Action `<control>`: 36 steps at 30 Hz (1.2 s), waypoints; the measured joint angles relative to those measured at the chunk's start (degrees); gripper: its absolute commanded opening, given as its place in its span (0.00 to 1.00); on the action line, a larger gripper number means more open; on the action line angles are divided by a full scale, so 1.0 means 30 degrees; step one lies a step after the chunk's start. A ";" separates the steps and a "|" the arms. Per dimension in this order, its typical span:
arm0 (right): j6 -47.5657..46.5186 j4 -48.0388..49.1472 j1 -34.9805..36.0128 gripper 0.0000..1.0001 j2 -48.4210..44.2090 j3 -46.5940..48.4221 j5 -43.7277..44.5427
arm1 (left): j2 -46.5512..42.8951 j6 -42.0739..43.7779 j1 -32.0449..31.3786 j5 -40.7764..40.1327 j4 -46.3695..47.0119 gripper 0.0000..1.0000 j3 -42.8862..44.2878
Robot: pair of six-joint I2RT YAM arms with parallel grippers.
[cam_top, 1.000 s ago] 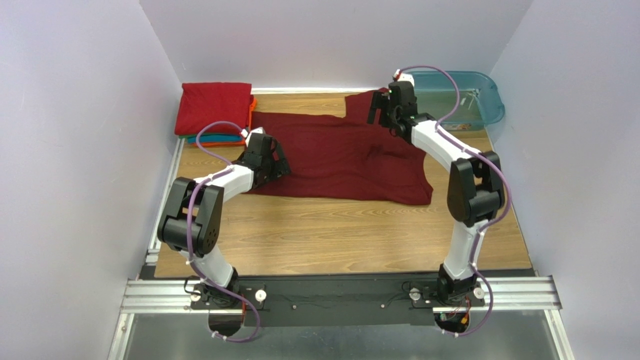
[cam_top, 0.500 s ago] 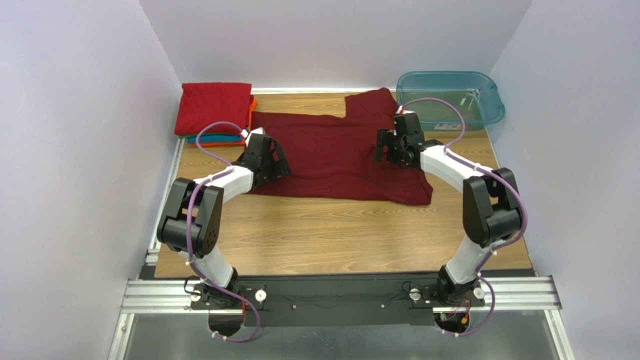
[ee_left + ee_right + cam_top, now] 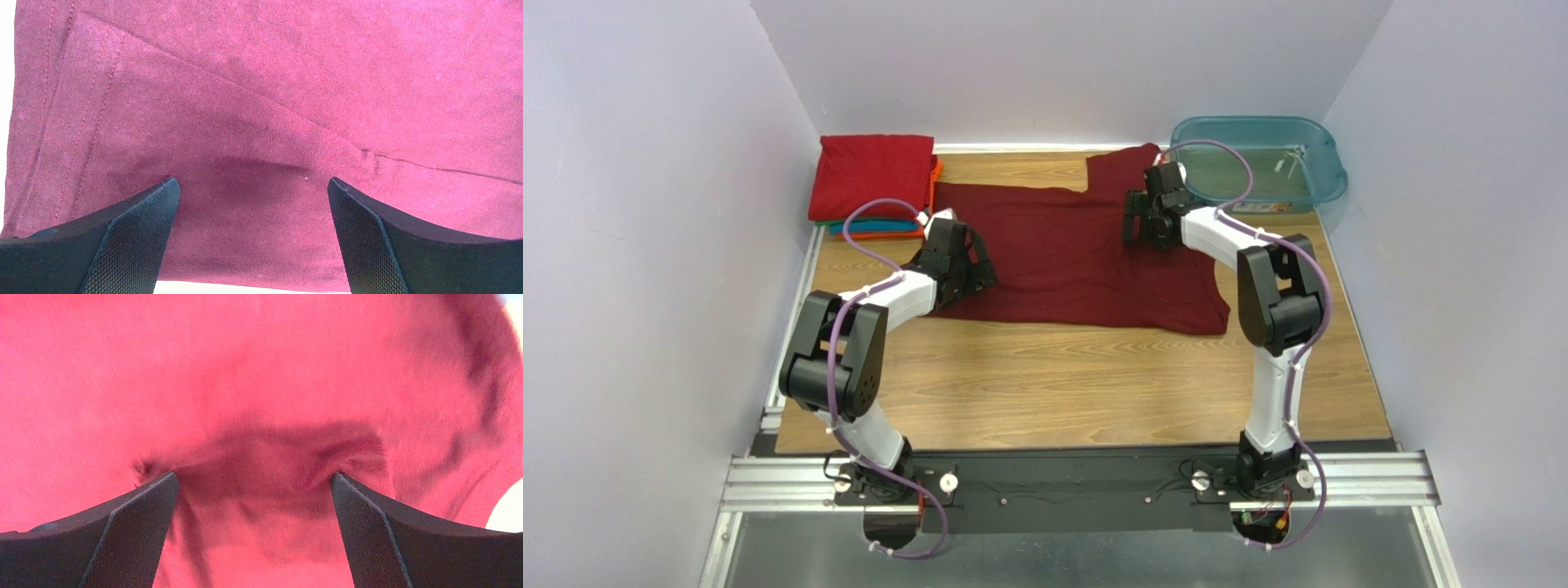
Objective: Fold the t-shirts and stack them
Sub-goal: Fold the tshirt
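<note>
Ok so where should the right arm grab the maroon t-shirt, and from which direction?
Probably the pucker of cloth under the right gripper, taken straight from above. The maroon t-shirt lies spread flat on the table, so no edge stands up to slip under. The wrist view shows cloth bunched between the open jaws, enough to pinch when they close.

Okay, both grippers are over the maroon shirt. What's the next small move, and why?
Probably close the right gripper to pinch the cloth. The left gripper and right gripper each stand open, the left one's fingertips just above and the right one's pressed into the maroon shirt, which lies spread flat. Cloth puckers between the right tips, but nothing is gripped yet.
</note>
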 measured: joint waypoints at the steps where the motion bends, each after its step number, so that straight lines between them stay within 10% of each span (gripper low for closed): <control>1: 0.0080 0.0000 0.0000 1.00 0.0204 0.0357 0.0124 | 0.0000 0.0000 0.0000 0.0000 -0.0007 0.98 0.0000; 21: -0.0306 -0.0918 0.0000 1.00 -0.0022 0.3322 0.1530 | -0.0146 -0.0007 0.0000 -0.0051 -0.2186 0.98 0.0787; 29: 0.1523 -0.0641 0.0000 1.00 -0.7643 -0.3169 0.0692 | -0.2222 -0.0219 0.0000 -0.0029 -0.2550 0.98 0.0845; 36: 0.2433 -0.1290 0.0000 1.00 -0.7512 -0.6543 -0.0787 | -0.0277 -0.0444 0.0000 0.0226 -0.1064 0.98 0.2346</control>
